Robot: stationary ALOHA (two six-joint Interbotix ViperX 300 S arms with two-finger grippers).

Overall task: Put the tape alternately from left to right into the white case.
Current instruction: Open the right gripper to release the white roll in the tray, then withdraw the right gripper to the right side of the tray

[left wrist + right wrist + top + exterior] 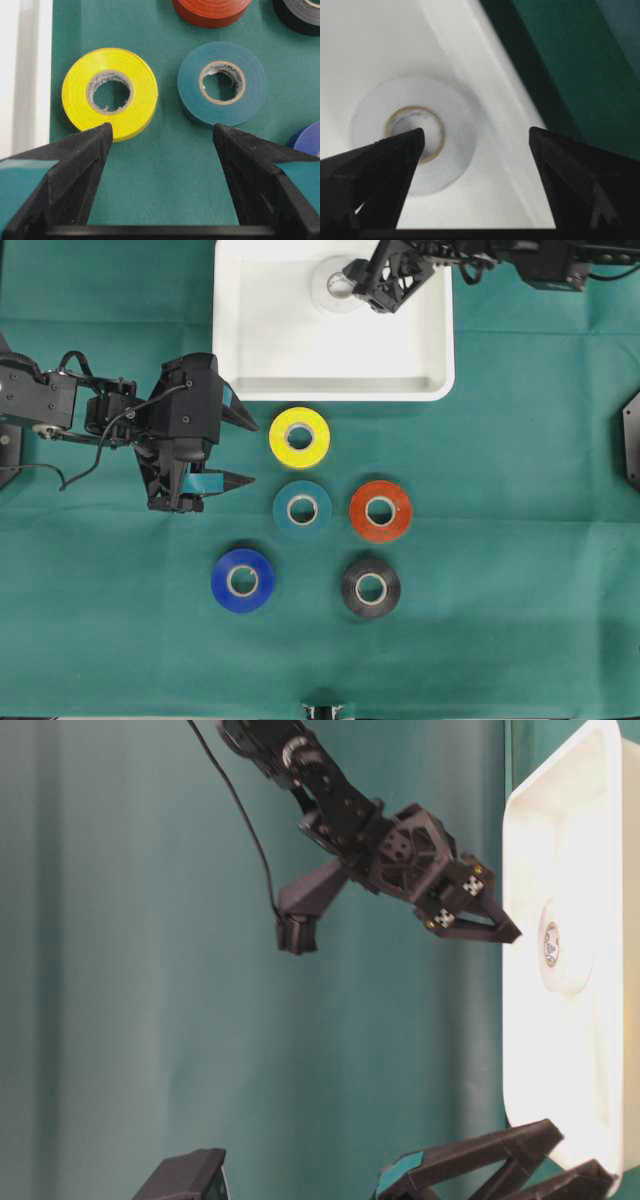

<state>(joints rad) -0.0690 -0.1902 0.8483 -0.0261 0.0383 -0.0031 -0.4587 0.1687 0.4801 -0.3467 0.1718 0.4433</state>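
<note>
**Operator:** Report the condition of both sets of fingers.

**Inspector:** The right gripper (358, 287) is over the white case (265, 340), fingers spread wide with nothing between them. The white roll (412, 132) lies flat on the case floor beneath it, near one wall of the case. In the right wrist view, one fingertip (415, 137) lines up with the roll's core, while the other is over the case wall.

**Operator:** And the left side?

**Inspector:** The left gripper (245, 452) is over the green desk (500, 640), fingers wide apart and empty, pointing toward the yellow roll (299, 436) and the teal roll (302, 509).

**Operator:** Location of the remaining tape?

**Inspector:** All flat on the desk. Yellow lies just beside the case rim. Teal sits below it, red-orange roll (380, 510) beside teal. Blue roll (242, 580) and black roll (370, 587) form the nearest row, apart from each other.
</note>
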